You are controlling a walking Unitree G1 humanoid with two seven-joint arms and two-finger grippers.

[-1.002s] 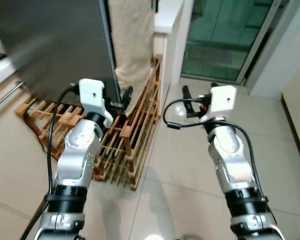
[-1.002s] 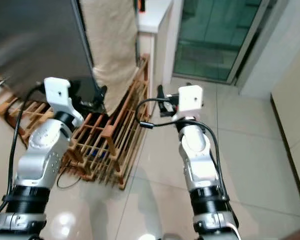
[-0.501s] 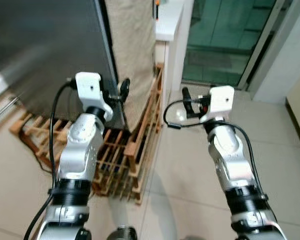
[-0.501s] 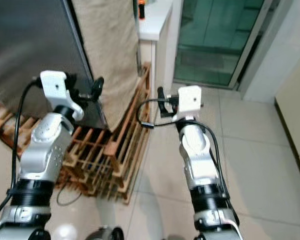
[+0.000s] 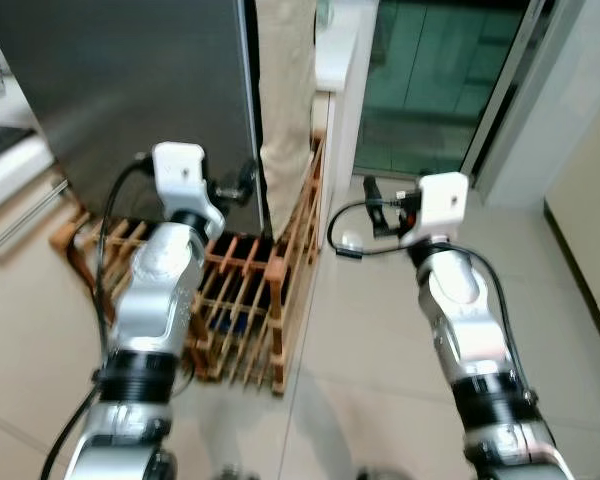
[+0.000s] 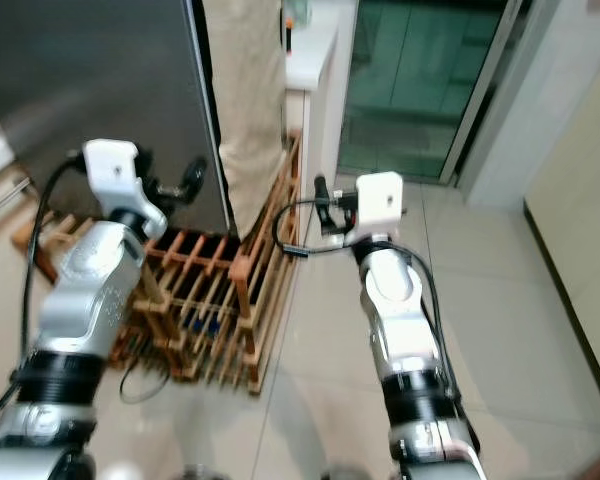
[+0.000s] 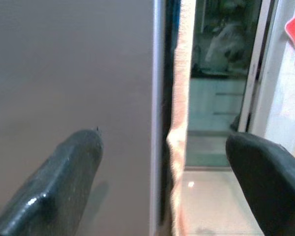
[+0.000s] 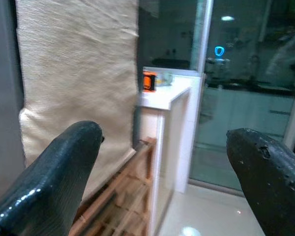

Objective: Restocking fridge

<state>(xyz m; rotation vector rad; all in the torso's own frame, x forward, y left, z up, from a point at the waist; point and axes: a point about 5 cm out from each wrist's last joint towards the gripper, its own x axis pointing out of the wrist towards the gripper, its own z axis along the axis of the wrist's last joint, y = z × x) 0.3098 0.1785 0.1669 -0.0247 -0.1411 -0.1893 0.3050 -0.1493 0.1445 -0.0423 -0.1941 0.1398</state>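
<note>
The fridge [image 5: 130, 90] stands ahead on the robot's left, a broad dark grey face with a thin metal strip down its right-hand vertical edge. Just beside that edge hangs a beige woven cloth [image 6: 245, 90], its lower end reaching the wooden slatted rack [image 5: 245, 300] that lies on the floor against the foot of the fridge.

The left end effector [image 5: 242, 183] is raised close to the fridge's right edge, near the seam between the metal strip and the cloth; its wrist view shows the 2 black fingers [image 7: 64, 187] spread wide, nothing between them. Whether it touches the fridge cannot be told. The right end effector [image 5: 372, 195] is held up at about the same height, well apart from the fridge, over bare floor; its fingers [image 8: 54, 172] are also spread and empty.

Right of the cloth a white counter [image 8: 164, 98] juts out, with a small orange object [image 8: 148, 81] near its edge; any print on it is too small to read. Beyond lies a glass sliding door [image 5: 430, 80] with a pale frame. The tiled floor [image 5: 380, 340] to the right of the rack is open as far as the door and the pale wall [image 5: 590, 190] on the right. No brand or label on the fridge face is legible.
</note>
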